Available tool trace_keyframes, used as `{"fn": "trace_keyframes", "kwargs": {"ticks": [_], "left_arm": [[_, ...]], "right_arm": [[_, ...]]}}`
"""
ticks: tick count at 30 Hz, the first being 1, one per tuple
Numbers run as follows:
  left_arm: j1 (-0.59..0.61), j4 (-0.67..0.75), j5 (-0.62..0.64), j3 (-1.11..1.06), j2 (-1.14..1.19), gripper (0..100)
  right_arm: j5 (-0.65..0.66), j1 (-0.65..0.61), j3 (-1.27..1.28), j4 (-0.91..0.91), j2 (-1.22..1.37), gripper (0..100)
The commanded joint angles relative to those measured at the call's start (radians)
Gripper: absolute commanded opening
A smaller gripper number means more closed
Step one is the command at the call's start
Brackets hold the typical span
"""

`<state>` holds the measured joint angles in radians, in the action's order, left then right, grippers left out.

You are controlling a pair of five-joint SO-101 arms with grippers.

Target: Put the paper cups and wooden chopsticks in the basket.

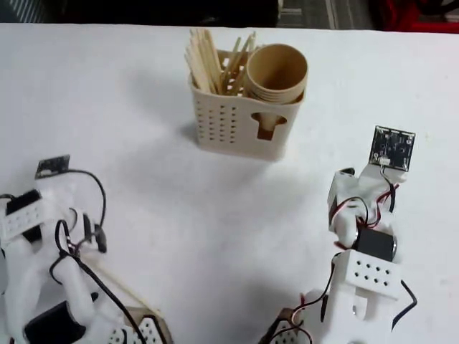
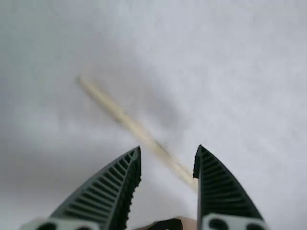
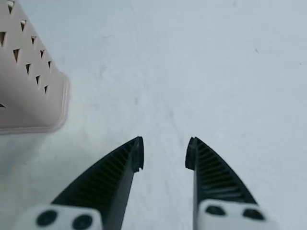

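We judge the wooden chopstick (image 2: 125, 120) light and stiff, best pinched mid-length by our left end effector (image 2: 168, 149), jaws spread.

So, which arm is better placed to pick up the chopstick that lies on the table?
Left. The left gripper hangs open right at the chopstick on the table. The right gripper, also open, is over by the basket, away from that chopstick.

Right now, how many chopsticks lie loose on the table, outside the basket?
1. The chopstick lies on the table, at the open left gripper's tips. Others stand in the basket; another loose one may be hidden.
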<state>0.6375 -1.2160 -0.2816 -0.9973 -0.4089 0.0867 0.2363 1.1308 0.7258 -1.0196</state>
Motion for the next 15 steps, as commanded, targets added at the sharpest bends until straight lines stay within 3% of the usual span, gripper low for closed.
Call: {"fn": "trace_keyframes", "kwargs": {"ticks": [1, 15], "left_arm": [[0.01, 0.08, -0.011, -0.048, -0.035, 19], [0.008, 0.121, -0.012, -0.049, 0.051, 19]], "right_arm": [[-0.002, -0.007, -0.008, -0.016, -0.012, 15.9], [-0.002, -0.007, -0.008, -0.016, -0.012, 16.0]]}}
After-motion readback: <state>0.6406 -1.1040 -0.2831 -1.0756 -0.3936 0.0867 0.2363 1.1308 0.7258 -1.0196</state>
